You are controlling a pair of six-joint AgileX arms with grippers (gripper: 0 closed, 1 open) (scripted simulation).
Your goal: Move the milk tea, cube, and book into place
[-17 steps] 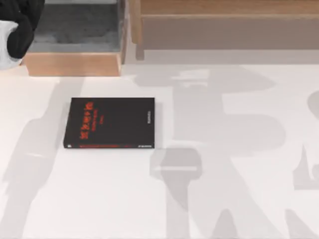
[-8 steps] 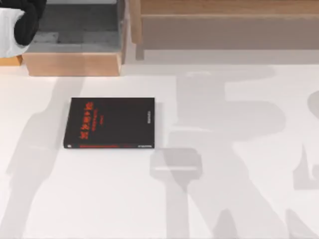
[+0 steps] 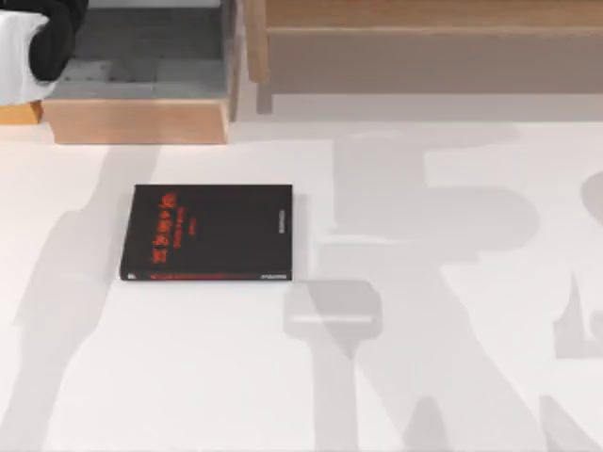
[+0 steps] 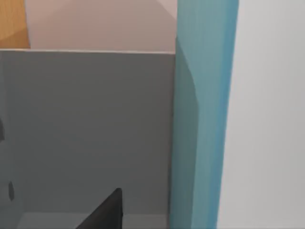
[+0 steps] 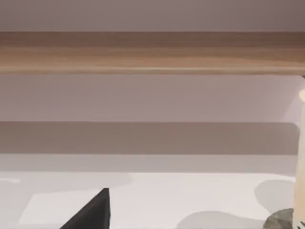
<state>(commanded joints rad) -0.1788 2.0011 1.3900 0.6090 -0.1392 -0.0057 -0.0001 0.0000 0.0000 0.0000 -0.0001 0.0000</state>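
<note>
The book lies flat on the white table, left of centre, black cover up with red lettering. My left arm is at the back left corner, over the left end of a wooden box. A dark part of my left gripper shows before a grey wall and a light blue upright panel. A dark part of my right gripper hangs over the table facing a wooden shelf. A pale cream upright shape stands at that view's edge; I cannot tell whether it is the milk tea. The cube is out of view.
The wooden box has a grey inside and stands at the back left. A long wooden shelf runs along the back right. Arm shadows lie across the table's middle and right.
My left arm has shifted a little to the right and back over the box. The shadows on the table have shifted a little. The book has not moved.
</note>
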